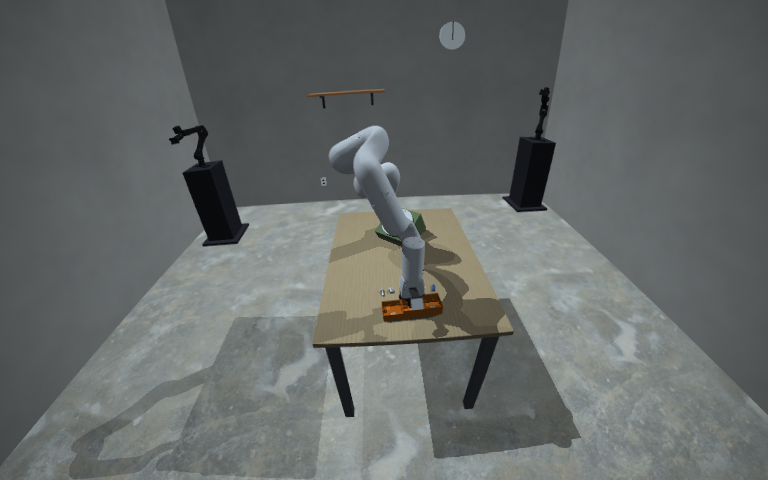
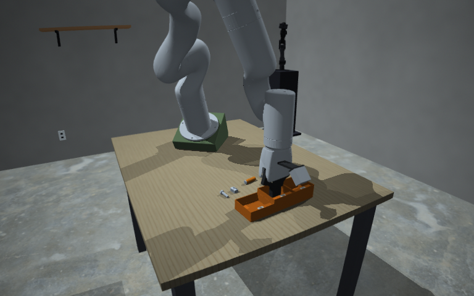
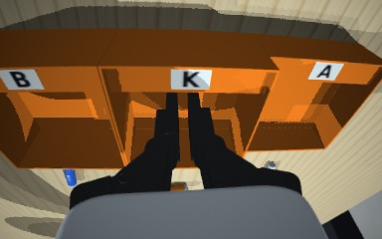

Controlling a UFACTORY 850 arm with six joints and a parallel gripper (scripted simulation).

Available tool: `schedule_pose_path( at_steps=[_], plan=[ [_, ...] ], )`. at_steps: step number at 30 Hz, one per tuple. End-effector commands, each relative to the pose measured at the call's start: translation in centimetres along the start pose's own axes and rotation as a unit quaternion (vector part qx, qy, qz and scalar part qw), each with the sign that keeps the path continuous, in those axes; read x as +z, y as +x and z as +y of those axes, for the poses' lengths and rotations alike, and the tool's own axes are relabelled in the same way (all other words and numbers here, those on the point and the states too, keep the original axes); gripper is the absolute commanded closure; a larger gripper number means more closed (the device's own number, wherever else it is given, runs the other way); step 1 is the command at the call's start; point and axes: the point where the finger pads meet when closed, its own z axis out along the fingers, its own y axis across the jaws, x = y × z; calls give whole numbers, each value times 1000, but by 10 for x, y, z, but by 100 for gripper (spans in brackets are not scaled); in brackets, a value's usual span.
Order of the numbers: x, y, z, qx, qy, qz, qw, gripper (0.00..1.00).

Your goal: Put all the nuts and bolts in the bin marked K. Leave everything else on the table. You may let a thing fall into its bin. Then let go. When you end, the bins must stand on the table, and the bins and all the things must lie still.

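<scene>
Table: the wooden table (image 1: 351,283) (image 2: 157,195) (image 3: 323,164) carries everything here; its near edge is well apart from the bin row, leaving some margin.
Arm: the pale arm (image 1: 373,164) (image 2: 279,118) comes down steeply over the bin row, probably to keep its wrist above the walls.
Bin row: the orange bin row (image 1: 410,314) (image 2: 297,197) (image 3: 189,50) is three joined bins; B and A flank K, labels along the side away from the small things.
K bin: the middle bin (image 3: 239,77) has the fingers reaching inside between its dividers; side room looks modest, so a straight lift seems safest, lest a wall catch and drag the row.
Gripper: the black fingers (image 1: 410,297) (image 2: 274,194) stand nearly together, a slim gap between; I can't tell whether they pinch something thin; a release looks likely next.
Non-hardware: the orange cylinder (image 2: 249,180) (image 3: 179,187) lies beside the bin row, behind K; the blue cylinder (image 1: 433,287) (image 3: 71,177) lies beyond B; both should stay.
Hardware: the silvery bolt (image 1: 382,292) (image 2: 224,193) and the blocky silvery piece (image 1: 391,290) (image 2: 234,189), perhaps a nut, lie outside the bin row near A; sorting remains unfinished.
</scene>
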Motion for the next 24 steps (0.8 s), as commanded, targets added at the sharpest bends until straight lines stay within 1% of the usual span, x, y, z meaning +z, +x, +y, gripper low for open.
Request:
schedule_pose_path(
  at_steps=[1, 22, 24],
  plan=[
    [-1, 1, 0, 0, 0, 1, 1000, 93],
    [-1, 1, 0, 0, 0, 1, 1000, 93],
    [-3, 1, 0, 0, 0, 1, 1000, 93]
  ],
)
